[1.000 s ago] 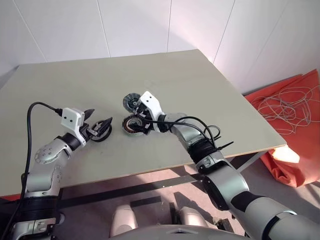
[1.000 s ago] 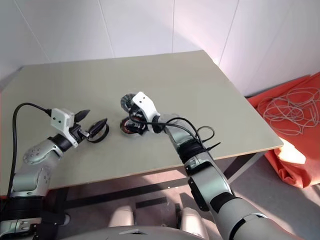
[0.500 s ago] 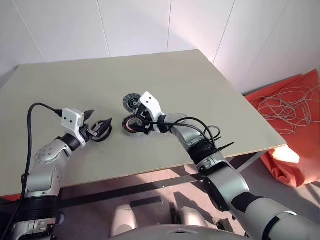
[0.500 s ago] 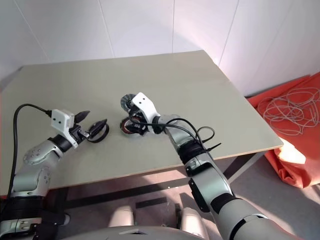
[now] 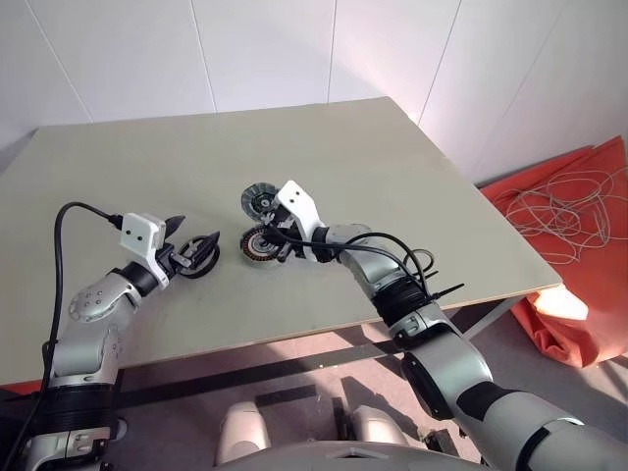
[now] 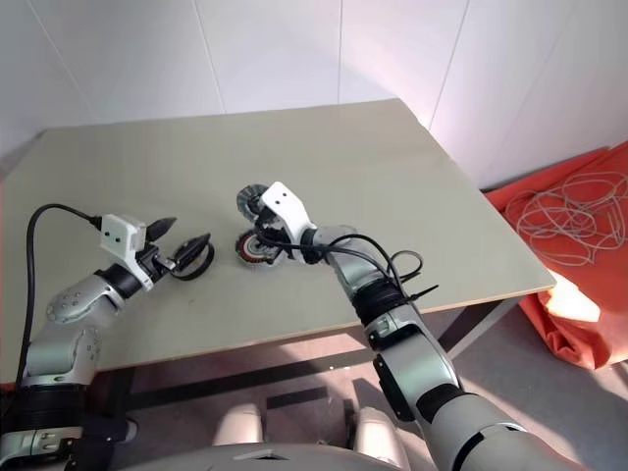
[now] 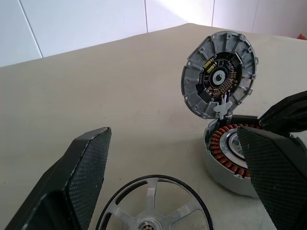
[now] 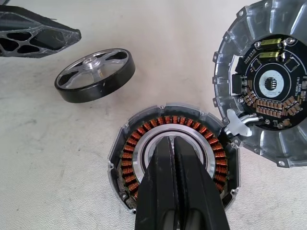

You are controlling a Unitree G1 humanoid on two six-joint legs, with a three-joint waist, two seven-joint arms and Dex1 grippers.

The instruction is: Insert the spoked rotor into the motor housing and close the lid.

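Observation:
The motor housing (image 8: 125, 160), with its copper ring of windings, sits mid-table. Its lid (image 8: 268, 86) stands hinged open at the housing's far side, showing a circuit board inside. The spoked rotor (image 8: 95, 75) lies flat on the table to the left of the housing (image 5: 257, 245), apart from it. My right gripper (image 8: 173, 140) is shut, and its joined fingertips point into the housing's pale centre with nothing held. My left gripper (image 7: 173, 132) is open, its fingers (image 7: 72, 191) spread above and around the rotor (image 7: 153, 206) without touching it.
The pale table (image 5: 392, 167) has its front edge close under both arms and its right edge near the right elbow. An orange cloth with coiled white cable (image 5: 579, 221) lies on the floor to the right. A white wall stands behind the table.
My right gripper has closed its fingers over the housing's centre. The left gripper, rotor, housing and lid have stayed in place.

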